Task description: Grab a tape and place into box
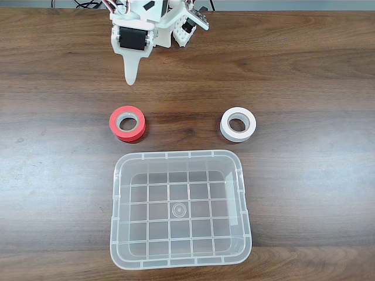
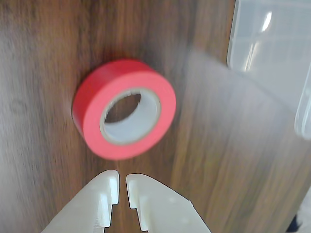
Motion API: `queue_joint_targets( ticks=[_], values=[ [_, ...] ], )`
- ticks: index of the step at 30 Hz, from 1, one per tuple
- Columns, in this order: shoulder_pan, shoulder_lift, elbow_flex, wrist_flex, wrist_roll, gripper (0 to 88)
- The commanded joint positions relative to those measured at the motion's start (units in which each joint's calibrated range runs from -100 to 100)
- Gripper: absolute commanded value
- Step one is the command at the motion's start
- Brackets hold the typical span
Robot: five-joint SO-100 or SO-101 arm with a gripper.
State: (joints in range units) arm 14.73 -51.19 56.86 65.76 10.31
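The red tape (image 1: pixel 128 123) lies flat on the wooden table, its grey-white core ring facing up; in the wrist view the tape (image 2: pixel 92 124) sits just ahead of the fingertips. My white gripper (image 1: pixel 133 79) hangs near the table's far edge, above and slightly right of the tape in the fixed view, apart from it. In the wrist view the gripper (image 2: pixel 122 180) has its two jaws nearly together with only a thin slit and nothing between them. The clear box (image 1: pixel 117 199) stands at the near edge, below the tape, with nothing inside it; its corner (image 2: pixel 243 29) shows top right.
A white roll of tape (image 1: pixel 238 124) lies flat to the right of the red one, above the box's right corner. Bare wooden table (image 1: pixel 53 175) stretches on both sides of the box and the rolls.
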Motion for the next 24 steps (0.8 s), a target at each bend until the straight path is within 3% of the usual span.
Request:
queue_joint_targets(
  ticks=[1, 8, 17, 24],
  values=[
    [4.9, 12.9, -13.3, 2.0, -0.4, 1.3],
    [5.3, 26.7, -14.9, 1.0, -0.6, 1.3],
    [4.7, 34.7, -14.9, -9.9, -0.1, 2.0],
    [5.3, 35.5, -14.8, -10.9, 0.0, 23.7]
  ],
)
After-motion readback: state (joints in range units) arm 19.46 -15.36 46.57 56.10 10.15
